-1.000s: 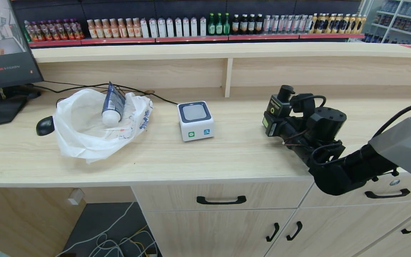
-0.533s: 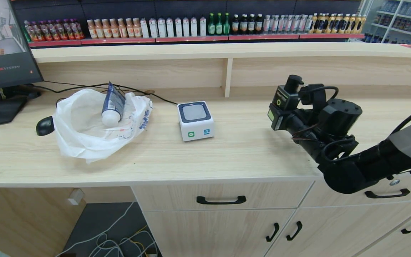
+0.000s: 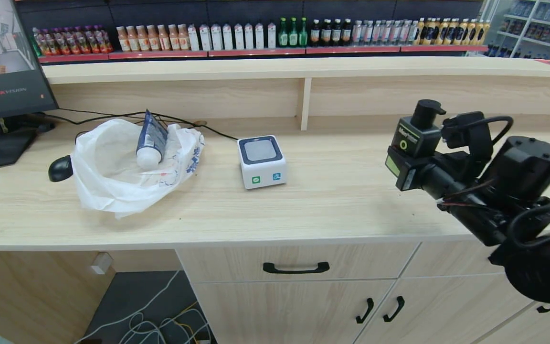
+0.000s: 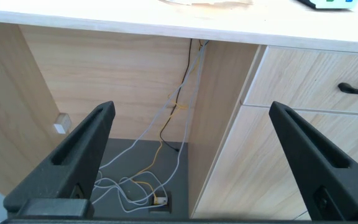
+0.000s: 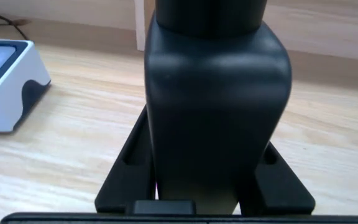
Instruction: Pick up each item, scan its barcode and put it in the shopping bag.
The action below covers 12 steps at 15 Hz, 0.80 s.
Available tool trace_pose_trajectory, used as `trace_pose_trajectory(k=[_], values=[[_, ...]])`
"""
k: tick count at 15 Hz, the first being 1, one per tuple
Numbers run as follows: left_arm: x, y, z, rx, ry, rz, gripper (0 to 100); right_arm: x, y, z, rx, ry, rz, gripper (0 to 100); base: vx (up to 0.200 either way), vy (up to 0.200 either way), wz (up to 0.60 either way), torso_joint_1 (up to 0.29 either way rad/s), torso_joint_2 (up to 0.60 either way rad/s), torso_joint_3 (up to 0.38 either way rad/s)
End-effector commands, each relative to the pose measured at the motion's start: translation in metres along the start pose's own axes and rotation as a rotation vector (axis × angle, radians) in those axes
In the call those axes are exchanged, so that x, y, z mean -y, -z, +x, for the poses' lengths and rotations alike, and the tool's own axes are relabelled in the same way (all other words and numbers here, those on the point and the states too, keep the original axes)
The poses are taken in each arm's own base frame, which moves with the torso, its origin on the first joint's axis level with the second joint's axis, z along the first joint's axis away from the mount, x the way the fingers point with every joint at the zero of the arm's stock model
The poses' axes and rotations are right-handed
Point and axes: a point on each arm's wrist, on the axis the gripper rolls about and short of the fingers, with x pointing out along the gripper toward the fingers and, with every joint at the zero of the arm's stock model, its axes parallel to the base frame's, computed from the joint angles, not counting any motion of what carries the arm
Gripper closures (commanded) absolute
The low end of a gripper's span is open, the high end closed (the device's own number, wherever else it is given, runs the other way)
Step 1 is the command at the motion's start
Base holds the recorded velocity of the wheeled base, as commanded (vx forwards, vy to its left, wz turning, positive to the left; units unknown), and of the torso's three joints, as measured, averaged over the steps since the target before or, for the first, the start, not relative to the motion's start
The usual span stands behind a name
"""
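1. The right gripper (image 3: pixel 423 174) is clamped on a black pump bottle (image 3: pixel 416 136). It holds the bottle roughly upright, pump head on top, above the right part of the counter (image 3: pixel 322 200).
2. In the right wrist view the bottle (image 5: pixel 216 93) stands between the two fingers (image 5: pixel 126 171), which press against its sides.
3. The scanner (image 3: pixel 261 161), a white cube with a dark window on top, sits mid-counter, well apart from the bottle and to its left.
4. The bag (image 3: pixel 112 181), of white plastic, lies open on the left of the counter. A blue tube (image 3: pixel 151 138) lies in it with its white cap toward the near edge.
5. A black mouse (image 3: pixel 60 168) sits just beside the bag's left side.
6. The left gripper (image 4: pixel 191 162) hangs above counter level with its fingers spread wide and nothing between them. It faces an open bay with cables (image 4: pixel 148 180) on the floor.
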Motion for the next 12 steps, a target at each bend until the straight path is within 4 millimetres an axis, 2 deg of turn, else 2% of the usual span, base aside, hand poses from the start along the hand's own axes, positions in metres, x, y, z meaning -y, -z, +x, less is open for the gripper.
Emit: trace_pose_trajectory(k=[1, 5, 10, 12], values=[[0.0, 0.0, 0.0, 0.0, -0.001, 0.0, 0, 0.007, -0.016, -0.039, 0.019, 0.004, -0.034, 100, 0.0, 0.0, 0.0, 0.0, 0.0, 0.0], [0.0, 0.0, 0.0, 0.0, -0.001, 0.0, 0, 0.013, -0.005, -0.094, -0.039, -0.006, -0.076, 100, 0.0, 0.0, 0.0, 0.0, 0.0, 0.0], [0.0, 0.0, 0.0, 0.0, -0.001, 0.0, 0, 0.005, -0.003, -0.112, 0.009, -0.05, -0.092, 100, 0.0, 0.0, 0.0, 0.0, 0.0, 0.0], [0.0, 0.0, 0.0, 0.0, -0.001, 0.0, 0, -0.004, -0.011, -0.117, 0.09, -0.086, -0.129, 100, 0.0, 0.0, 0.0, 0.0, 0.0, 0.0]])
